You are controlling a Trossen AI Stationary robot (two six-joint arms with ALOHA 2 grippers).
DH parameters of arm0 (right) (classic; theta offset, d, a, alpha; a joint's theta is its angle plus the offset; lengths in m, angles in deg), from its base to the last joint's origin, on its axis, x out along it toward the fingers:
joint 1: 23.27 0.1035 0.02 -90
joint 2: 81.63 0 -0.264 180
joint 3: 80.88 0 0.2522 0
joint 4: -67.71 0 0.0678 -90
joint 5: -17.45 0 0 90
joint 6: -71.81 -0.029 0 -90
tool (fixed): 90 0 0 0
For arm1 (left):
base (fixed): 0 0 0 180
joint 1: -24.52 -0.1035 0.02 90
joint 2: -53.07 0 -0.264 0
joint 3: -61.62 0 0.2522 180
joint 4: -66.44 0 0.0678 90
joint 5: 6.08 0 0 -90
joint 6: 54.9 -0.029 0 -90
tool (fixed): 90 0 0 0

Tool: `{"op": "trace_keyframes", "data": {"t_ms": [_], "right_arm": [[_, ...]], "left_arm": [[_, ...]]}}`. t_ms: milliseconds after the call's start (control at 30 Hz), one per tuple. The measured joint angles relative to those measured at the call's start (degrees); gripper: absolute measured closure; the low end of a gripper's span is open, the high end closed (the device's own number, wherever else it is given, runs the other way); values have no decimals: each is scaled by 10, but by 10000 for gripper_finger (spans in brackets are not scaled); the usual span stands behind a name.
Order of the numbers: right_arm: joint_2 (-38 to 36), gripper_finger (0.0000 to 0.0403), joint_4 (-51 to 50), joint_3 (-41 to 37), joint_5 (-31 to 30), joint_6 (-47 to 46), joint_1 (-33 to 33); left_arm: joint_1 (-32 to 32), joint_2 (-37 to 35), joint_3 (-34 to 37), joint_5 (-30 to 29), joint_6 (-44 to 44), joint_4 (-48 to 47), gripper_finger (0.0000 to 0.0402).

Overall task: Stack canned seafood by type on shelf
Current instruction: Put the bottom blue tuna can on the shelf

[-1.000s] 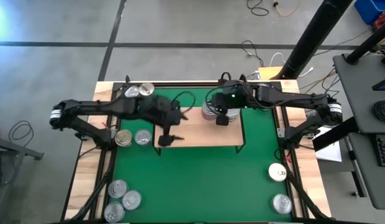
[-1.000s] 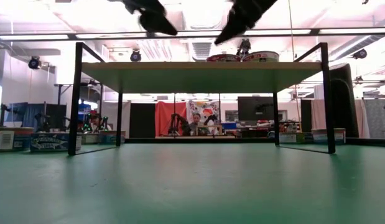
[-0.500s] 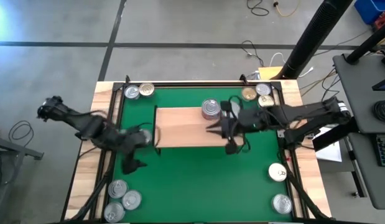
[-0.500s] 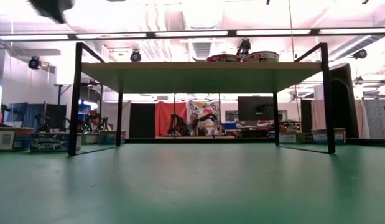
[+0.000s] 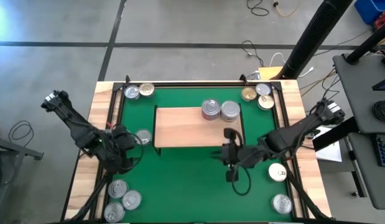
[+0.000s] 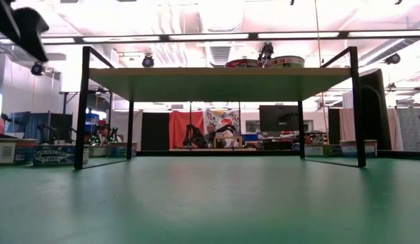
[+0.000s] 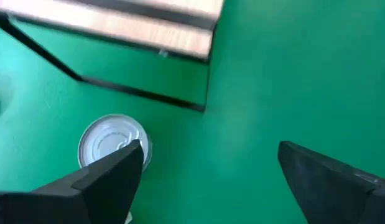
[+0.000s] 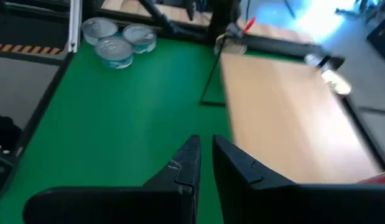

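Green matting covers the worktop [image 5: 192, 186] in the high view, with the shelf [image 5: 186, 127] at centre carrying two tins [image 5: 220, 110] at its one o'clock corner, while the left pincer [image 5: 120, 155] hangs at nine o'clock near a loose silver tin [image 5: 142, 137] and the right pincer [image 5: 229, 165], fingers together and empty, waits at five o'clock. Seen from the left wrist, that pincer gapes wide and empty with the tin just outside one finger [image 7: 111, 177], so I would centre it over the lid before closing.

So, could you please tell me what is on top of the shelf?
Two tins stand side by side at the shelf's far right corner; the rest of the board is bare. Whether either is stacked, I cannot tell.
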Motion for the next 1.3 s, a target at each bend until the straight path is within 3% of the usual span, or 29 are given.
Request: {"op": "trace_keyframes", "data": {"t_ms": [200, 367, 500, 600, 733, 900, 1133, 1200, 1300], "right_arm": [[38, 369, -67, 0, 6, -88, 33], [60, 369, -123, 5, 32, -171, 80], [74, 369, -130, 5, 50, -237, 108], [89, 369, -128, 4, 47, -273, 132], [127, 369, -128, 3, -1, -327, 170], [184, 369, -128, 3, -10, -411, 201], [230, 369, -128, 4, -5, -483, 211], [234, 369, -128, 4, -3, -498, 211], [234, 369, -127, 4, 4, -510, 212]], "left_arm": [[1, 0, 56, 10, 18, 23, 77], [-5, 0, 80, -70, 49, 7, 90], [-24, 6, 94, -85, 68, 9, 91], [-31, 19, 108, -106, 80, 13, 92], [-31, 37, 129, -118, 83, 18, 107], [-24, 45, 147, -114, 35, 65, 187], [-30, 44, 176, -152, 33, 79, 371], [-40, 45, 189, -152, 45, 88, 391], [-62, 45, 212, -151, 48, 109, 387]]}}
